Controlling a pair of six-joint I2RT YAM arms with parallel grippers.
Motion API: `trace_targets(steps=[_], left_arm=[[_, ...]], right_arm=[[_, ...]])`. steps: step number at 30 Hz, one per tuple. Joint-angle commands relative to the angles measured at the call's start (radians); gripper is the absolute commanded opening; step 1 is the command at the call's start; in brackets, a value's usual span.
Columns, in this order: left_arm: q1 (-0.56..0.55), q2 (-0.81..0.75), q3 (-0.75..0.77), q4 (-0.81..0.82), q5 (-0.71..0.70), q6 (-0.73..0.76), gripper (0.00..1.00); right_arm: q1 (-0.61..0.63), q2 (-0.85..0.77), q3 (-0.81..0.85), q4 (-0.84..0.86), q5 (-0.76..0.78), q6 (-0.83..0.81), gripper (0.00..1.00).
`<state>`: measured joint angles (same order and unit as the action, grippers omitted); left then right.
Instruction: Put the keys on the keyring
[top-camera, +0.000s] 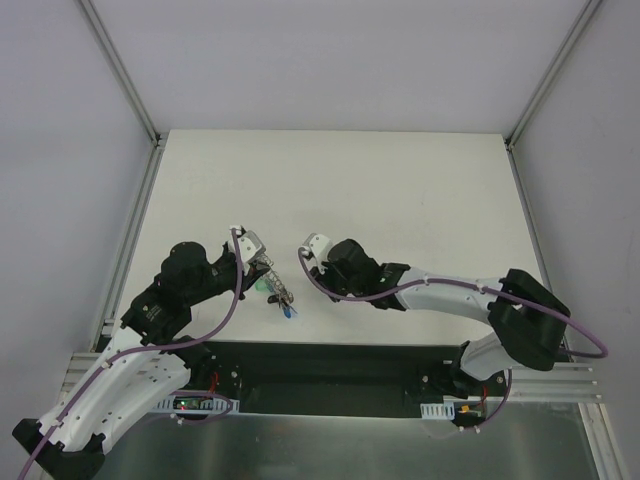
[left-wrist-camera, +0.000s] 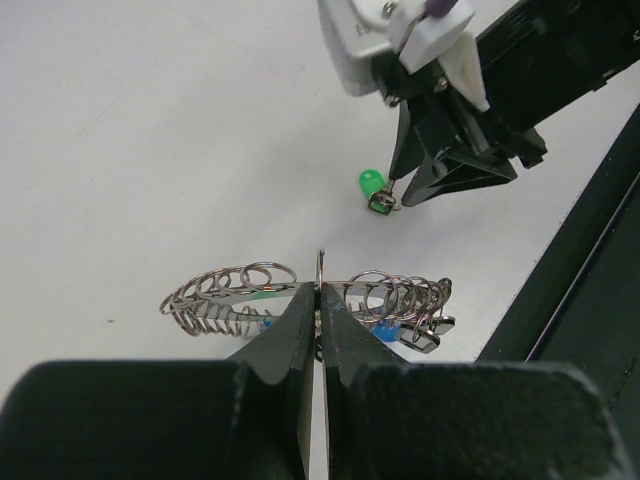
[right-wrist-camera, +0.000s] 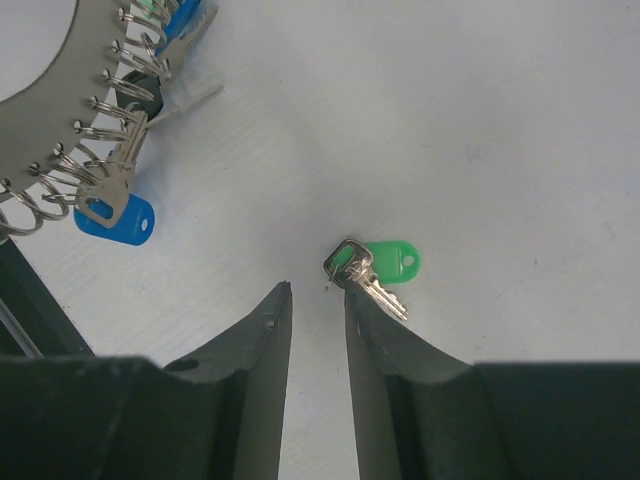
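A big white table (top-camera: 400, 180) fills most of the top view. Two robot arms reach onto it from the near edge. The left arm (top-camera: 110, 380) is white and black and bends in toward the middle. The right arm (top-camera: 450, 295) comes in from the other side and points at it.

The keyring (right-wrist-camera: 60, 95) is the next biggest thing. It is a flat grey ring with lots of little wire loops (left-wrist-camera: 250, 280) hanging all along its rim. The left gripper (left-wrist-camera: 320, 300) has it. Its two jaws are pressed tight together on the thin edge of the ring, so the ring stands up on its side off the table. Loops and keys hang out to both sides of the jaws.

The right gripper (right-wrist-camera: 318, 300) is just beside the ring, low over the table. Its jaws are a little bit apart, and there is nothing between them, only bare table.

A blue key (right-wrist-camera: 115, 222) hangs from a loop at the bottom of the ring.

The green key (right-wrist-camera: 390, 262) is not on the ring. It lies flat on the table with its own small loop on it. It is not between the right jaws. It lies just outside them, right next to the tip of one finger (right-wrist-camera: 375, 330). The metal end may be touching that finger, but it is hard to tell. The green key is near the ring but apart from it.
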<state>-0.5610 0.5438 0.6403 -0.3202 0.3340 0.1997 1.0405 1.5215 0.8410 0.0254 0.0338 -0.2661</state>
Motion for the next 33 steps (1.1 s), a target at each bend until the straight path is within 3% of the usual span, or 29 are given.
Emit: trace_targets(steps=[1,12,23,33], left_arm=[[0.010,-0.015,0.004,0.064,-0.006,0.015,0.00],[0.012,-0.002,0.001,0.064,-0.016,0.018,0.00],[0.012,-0.005,-0.001,0.064,-0.026,0.018,0.00],[0.012,0.001,-0.002,0.064,-0.020,0.020,0.00]], right_arm=[[0.000,-0.083,-0.072,0.119,0.060,0.021,0.30],[0.046,-0.001,-0.166,0.281,0.187,0.205,0.27],[0.076,0.058,-0.146,0.304,0.284,0.245,0.23],[0.084,0.086,-0.123,0.294,0.272,0.229,0.20]])
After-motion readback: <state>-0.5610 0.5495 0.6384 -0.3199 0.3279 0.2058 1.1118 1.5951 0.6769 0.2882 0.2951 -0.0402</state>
